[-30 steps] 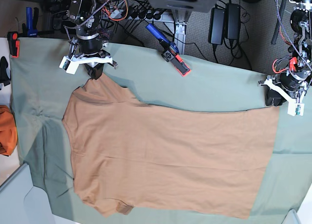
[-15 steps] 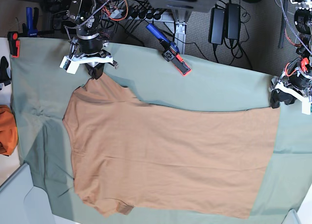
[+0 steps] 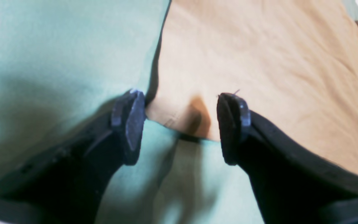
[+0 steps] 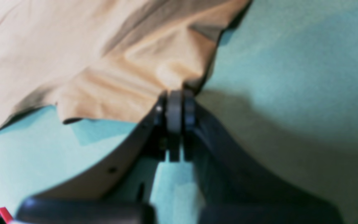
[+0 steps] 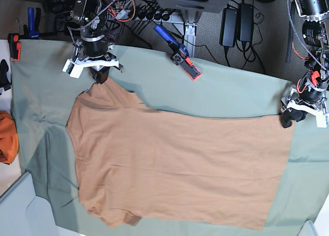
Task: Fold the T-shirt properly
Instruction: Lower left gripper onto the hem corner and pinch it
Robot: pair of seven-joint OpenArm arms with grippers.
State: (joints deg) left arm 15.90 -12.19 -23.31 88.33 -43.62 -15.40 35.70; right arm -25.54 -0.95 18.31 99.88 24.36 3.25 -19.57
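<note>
A large sage-green cloth sheet (image 5: 216, 97) is spread over the whole work surface. On it, a plain tan short-sleeved cotton T-shirt (image 5: 175, 169) is laid flat, its neck and sleeves toward the sheet's left edge in the base view and its hem toward the right edge. No print, label or readable writing is seen on the shirt or the sheet.

A bright orange soft object (image 5: 7, 137) is seen at the sheet's left edge, and a blue-handled clamp with a red tip (image 5: 177, 52) is set at the far edge.

The black right gripper (image 4: 175, 107) is placed at the far left corner of the T-shirt. Its jaws are pressed together, and a fold of tan fabric at the shoulder edge is pinched between them, so that the cloth is drawn up into ridges toward the tips.

The black left gripper (image 3: 180, 124) is held at the far hem corner of the shirt, near the sheet's right edge. Its jaws are spread wide; the corner of the hem is seen between the two fingertips (image 3: 132, 121), and nothing is gripped.
</note>
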